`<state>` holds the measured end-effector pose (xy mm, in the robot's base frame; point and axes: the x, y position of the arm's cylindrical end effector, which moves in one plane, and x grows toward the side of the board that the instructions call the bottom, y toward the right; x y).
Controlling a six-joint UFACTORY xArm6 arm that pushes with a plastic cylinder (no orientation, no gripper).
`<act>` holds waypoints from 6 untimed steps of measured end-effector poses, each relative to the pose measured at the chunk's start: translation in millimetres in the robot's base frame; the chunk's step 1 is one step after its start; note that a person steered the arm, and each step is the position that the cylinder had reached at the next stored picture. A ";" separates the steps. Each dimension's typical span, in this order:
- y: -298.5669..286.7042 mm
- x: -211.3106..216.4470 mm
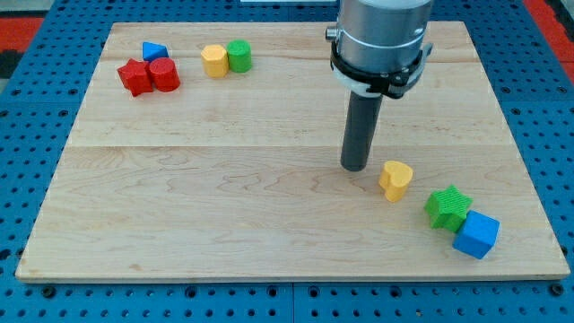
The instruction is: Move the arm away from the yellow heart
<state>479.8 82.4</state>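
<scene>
My tip (pixel 355 167) stood just beside the yellow heart (pixel 395 179), on its left, apparently not touching; the retreat was not yet done. The rod carried no jaws.

The pale wooden board (pixel 224 206) shows light tan grain and lies on a blue perforated table (pixel 36 179). The dark grey rod ends in my tip (pixel 355 168), below a silver metal arm housing (pixel 381 31). A yellow heart block (pixel 395 179), green star block (pixel 447 206), blue cube (pixel 476 235), yellow hexagonal block (pixel 214 60), green cylinder (pixel 239 56), blue triangular block (pixel 155 51), red star-like block (pixel 135 77) and red cylinder (pixel 164 74) are all plain, unpatterned.
</scene>
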 end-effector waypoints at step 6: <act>3.3 -148.9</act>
